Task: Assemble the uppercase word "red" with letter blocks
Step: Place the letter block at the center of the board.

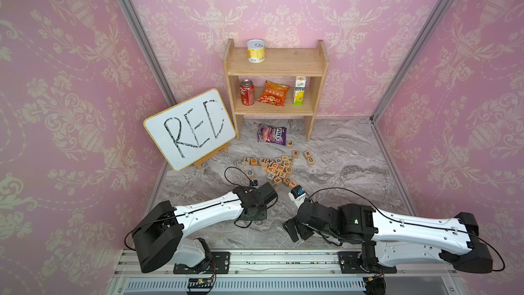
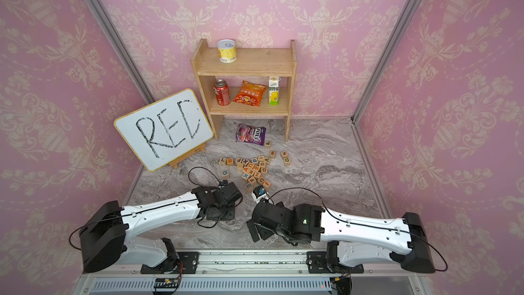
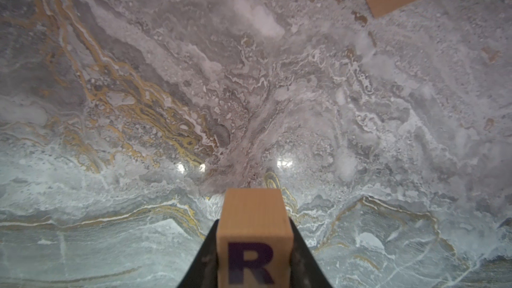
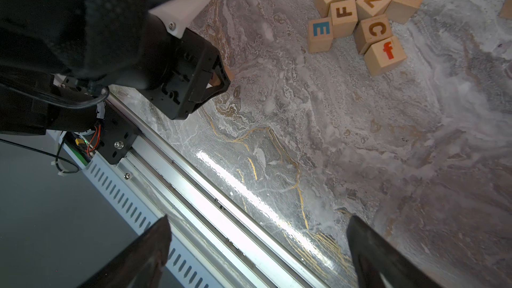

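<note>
A: Grip on the left?
B: Tight; the left gripper point(image 3: 254, 228) pinches the R block point(image 3: 253, 245) by two sides, low at the marble table point(image 3: 249, 92), near side of the pile point(image 1: 279, 168); touching or not, I cannot tell.
A: Right?
B: Spread wide, the right gripper point(image 4: 257, 245) empty; the E block point(image 4: 320, 34) sits at the pile's near edge; the D block point(image 1: 310, 161) lies apart, far right.
</note>
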